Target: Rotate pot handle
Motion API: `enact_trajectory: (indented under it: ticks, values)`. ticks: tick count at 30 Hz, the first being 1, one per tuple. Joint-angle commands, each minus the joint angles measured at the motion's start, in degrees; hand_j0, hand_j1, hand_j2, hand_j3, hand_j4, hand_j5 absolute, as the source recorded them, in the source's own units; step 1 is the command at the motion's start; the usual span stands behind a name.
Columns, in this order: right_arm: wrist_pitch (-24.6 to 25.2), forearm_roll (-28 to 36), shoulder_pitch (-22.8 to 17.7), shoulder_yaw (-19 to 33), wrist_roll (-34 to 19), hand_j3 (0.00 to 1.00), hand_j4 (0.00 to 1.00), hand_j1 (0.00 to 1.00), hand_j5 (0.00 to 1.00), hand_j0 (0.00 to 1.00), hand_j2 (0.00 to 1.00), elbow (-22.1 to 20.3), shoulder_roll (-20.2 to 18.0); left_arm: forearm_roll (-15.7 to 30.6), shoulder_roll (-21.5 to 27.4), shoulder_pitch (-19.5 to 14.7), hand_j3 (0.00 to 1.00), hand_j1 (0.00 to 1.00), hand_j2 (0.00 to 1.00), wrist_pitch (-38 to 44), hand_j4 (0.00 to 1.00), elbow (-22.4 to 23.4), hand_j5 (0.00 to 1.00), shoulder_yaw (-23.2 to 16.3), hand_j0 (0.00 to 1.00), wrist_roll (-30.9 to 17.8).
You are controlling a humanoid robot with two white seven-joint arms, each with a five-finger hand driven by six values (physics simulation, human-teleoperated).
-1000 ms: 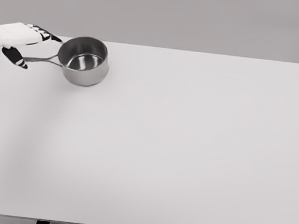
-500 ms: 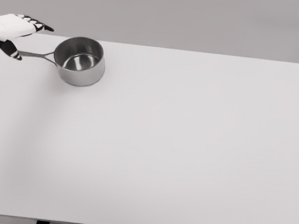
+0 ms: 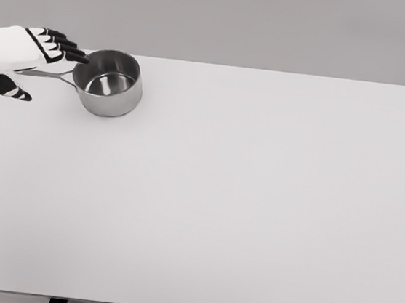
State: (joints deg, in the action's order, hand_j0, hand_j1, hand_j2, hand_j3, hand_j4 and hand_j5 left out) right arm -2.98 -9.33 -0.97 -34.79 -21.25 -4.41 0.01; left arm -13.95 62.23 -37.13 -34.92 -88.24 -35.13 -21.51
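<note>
pot: small round stainless-steel saucepan, upright, empty, shiny inside; sits on the desk near its far left corner, just in from the far edge.
handle: thin straight metal handle runs from the saucepan's left wall toward the desk's left edge, roughly parallel to the far edge; its outer end is hidden behind the hand.
left hand: white five-finger hand with black fingertips, enters from the picture's left edge, over the far left of the desk. Palm section lies over the handle's outer part.
fingers: four black-tipped fingers stretched out side by side, pointing right at the saucepan; tips sit just beside or at the far-left rim, contact cannot be told.
thumb: black-tipped thumb splayed apart below the handle, on the near side, clear of it.
grip state: fingers extended, thumb apart, nothing clamped; handle runs between fingers and thumb without a visible pinch.
right hand: out of frame.
desk: plain white rectangular tabletop, far edge and right far corner visible, near edge at picture bottom with two dark legs under it.
open room: whole desk right of and nearer than the saucepan is bare; tight only toward the far edge and left edge.
</note>
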Motion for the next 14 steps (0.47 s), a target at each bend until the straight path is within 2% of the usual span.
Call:
enact_trajectory:
  ticks: [1,2,5,10,14]
  values:
    - [0.0,0.0,0.0,0.0,0.0,1.00,1.00,1.00,1.00,1.00,1.00,0.0,0.0,1.3,1.4,0.7,1.00,1.00,1.00,-0.1,1.00,-10.2,1.00,-0.2,1.00,-0.2]
    - [0.0,0.0,0.0,0.0,0.0,1.00,1.00,1.00,1.00,1.00,1.00,0.0,0.0,1.3,1.1,2.1,1.00,1.00,1.00,-0.1,1.00,-11.9,1.00,-0.2,1.00,-0.2]
    - [0.0,0.0,-0.1,0.0,0.0,1.00,1.00,1.00,1.00,1.00,1.00,0.0,0.0,1.2,0.9,3.1,1.00,1.00,1.00,-0.1,1.00,-12.2,1.00,-0.3,1.00,-0.3]
    - [0.0,0.0,0.0,0.0,0.0,1.00,1.00,1.00,1.00,1.00,1.00,0.0,0.0,-0.9,-0.4,9.7,1.00,1.00,1.00,-0.1,1.00,-11.9,1.00,-0.5,1.00,-0.3]
    - [0.0,0.0,0.0,0.0,0.0,1.00,1.00,1.00,1.00,1.00,1.00,0.0,0.0,-1.2,-1.4,10.7,1.00,1.00,1.00,-0.1,1.00,-9.9,1.00,-0.5,1.00,-0.3]
